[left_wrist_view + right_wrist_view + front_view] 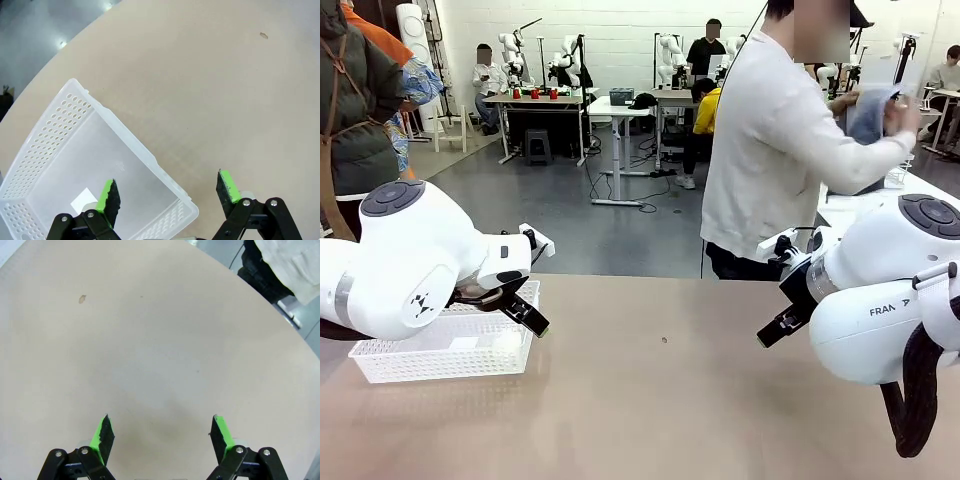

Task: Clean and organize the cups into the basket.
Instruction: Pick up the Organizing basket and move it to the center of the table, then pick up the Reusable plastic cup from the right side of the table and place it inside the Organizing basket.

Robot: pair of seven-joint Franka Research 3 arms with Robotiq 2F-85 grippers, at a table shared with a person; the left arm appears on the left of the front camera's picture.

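Holding the left gripper (170,192) above a corner of the basket (50,140), released and spread wide, grasping nothing. Hanging one green pad (106,196) over the basket's inside and the other over bare counter (200,90) just beside the rim. Resting the white basket flat on the counter at the robot's left side, near the rounded edge, with its perforated walls upright and a small white patch (82,200) lying on its floor. Holding the right gripper (162,435) over open counter at the robot's right, well apart from the basket, likewise released, with nothing between its pads. Showing a small dark mark (81,299) on the tan surface between the two arms. Standing at the far side, in a white long-sleeved top: a person (770,150), turning toward the robot's right and lifting something pale blue-grey (870,112), too unclear to name.
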